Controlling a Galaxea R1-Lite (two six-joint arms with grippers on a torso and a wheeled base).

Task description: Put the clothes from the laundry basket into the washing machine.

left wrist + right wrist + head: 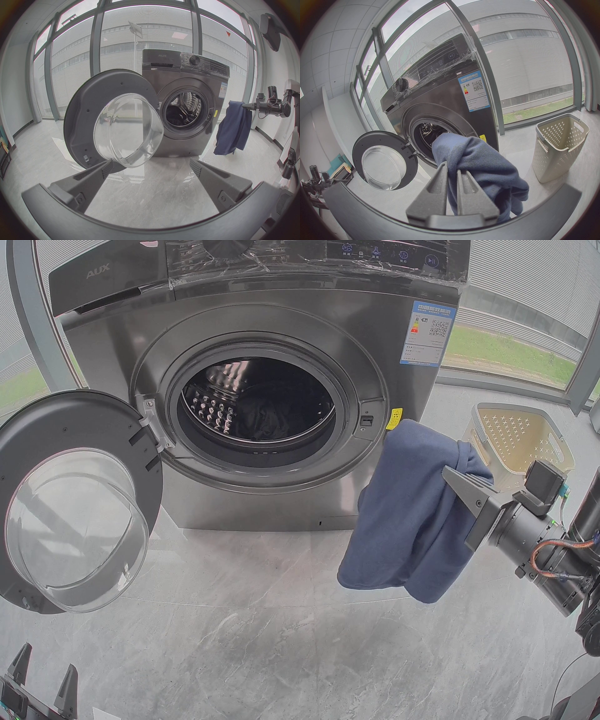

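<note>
My right pincer [455,480] clamped on blue garment [406,515], 4 o'clock of washer [350,321] | dark cloth [265,418] in drum | basket [519,434] at 3 o'clock looks bare; loading remains.

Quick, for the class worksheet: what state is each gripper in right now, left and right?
Left gripper: open, holding nothing.
Right gripper: closed on the blue garment.

Laundry basket [522,439] right of washing machine [262,324]
</note>
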